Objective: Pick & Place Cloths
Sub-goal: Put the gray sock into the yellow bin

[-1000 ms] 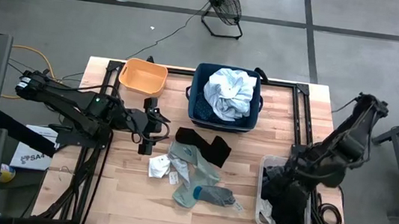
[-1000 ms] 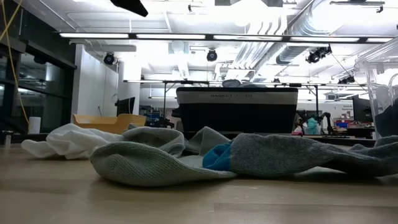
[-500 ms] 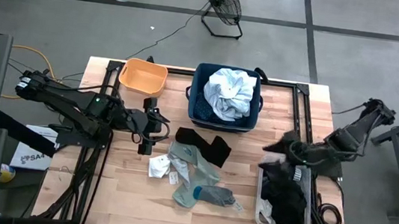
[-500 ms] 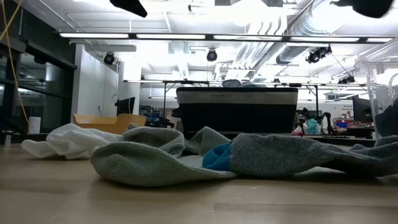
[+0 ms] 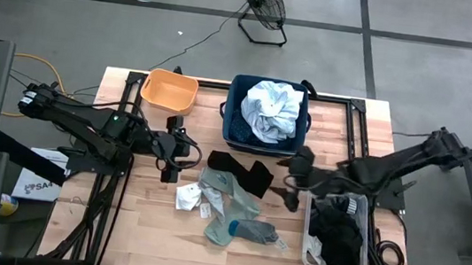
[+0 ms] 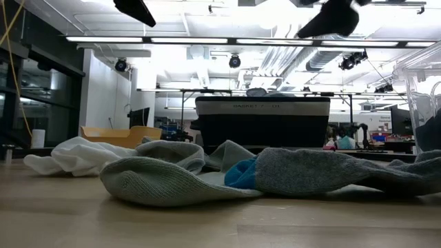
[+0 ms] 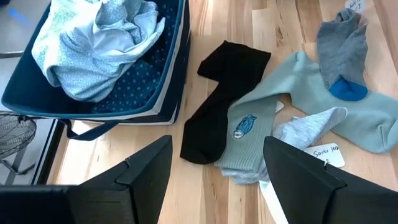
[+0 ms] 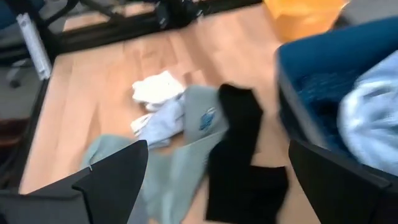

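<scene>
black sock (image 5: 240, 172), just left of open right end effector (image 5: 295, 177)

Wooden counter (image 5: 144, 238) carrying bins and loose cloths

An orange tub (image 5: 169, 90) and a navy fabric bin (image 5: 263, 143) are sitting at the far edge, a clear container (image 5: 310, 221) is standing at the right, and a black piece (image 5: 240, 171), grey-green socks (image 5: 239, 219) and a small white piece (image 5: 187, 198) are lying mid-counter.
</scene>
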Controlling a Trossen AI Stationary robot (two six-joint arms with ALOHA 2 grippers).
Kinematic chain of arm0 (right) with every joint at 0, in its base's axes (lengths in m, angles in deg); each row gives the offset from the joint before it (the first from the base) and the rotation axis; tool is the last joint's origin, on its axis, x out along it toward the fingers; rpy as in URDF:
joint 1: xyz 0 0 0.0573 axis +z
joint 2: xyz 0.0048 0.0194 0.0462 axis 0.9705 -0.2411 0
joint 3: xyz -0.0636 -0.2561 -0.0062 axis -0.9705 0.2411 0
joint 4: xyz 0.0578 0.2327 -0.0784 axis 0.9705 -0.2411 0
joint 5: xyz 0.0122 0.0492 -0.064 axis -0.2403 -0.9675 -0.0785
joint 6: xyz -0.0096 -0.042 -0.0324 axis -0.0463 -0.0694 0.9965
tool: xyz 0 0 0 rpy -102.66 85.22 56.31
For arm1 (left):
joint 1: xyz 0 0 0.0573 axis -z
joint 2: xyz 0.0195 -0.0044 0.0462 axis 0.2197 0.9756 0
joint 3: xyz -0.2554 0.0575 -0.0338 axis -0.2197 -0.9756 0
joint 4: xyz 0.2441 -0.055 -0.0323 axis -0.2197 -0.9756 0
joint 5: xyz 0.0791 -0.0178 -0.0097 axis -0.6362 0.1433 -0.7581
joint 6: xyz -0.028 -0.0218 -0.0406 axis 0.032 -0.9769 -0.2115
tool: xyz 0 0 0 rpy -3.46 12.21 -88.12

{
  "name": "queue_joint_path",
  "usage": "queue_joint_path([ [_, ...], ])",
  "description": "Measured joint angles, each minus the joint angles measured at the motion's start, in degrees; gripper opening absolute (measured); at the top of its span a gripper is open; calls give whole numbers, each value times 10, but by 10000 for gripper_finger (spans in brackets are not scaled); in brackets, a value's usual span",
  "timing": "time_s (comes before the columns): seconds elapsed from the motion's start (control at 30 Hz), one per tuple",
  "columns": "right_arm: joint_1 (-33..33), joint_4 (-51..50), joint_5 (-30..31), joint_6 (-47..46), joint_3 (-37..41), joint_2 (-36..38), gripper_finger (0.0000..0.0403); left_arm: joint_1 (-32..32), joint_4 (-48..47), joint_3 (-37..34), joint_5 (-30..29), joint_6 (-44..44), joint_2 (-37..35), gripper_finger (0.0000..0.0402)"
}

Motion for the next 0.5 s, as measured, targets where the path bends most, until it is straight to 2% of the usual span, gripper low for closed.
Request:
queue_joint_path([
  [0.17, -20, 51, -133, -5, 0, -59, 382, 0, -1, 0, 0, 0, 0, 248],
  [0.23, -20, 78, -169, -5, 0, -80, 382, 0, -1, 0, 0, 0, 0, 248],
  [0.37, -20, 132, -199, 20, 0, -120, 382, 0, -1, 0, 0, 0, 0, 248],
  [0.5, -20, 136, -200, 47, 0, -156, 382, 0, -1, 0, 0, 0, 0, 248],
])
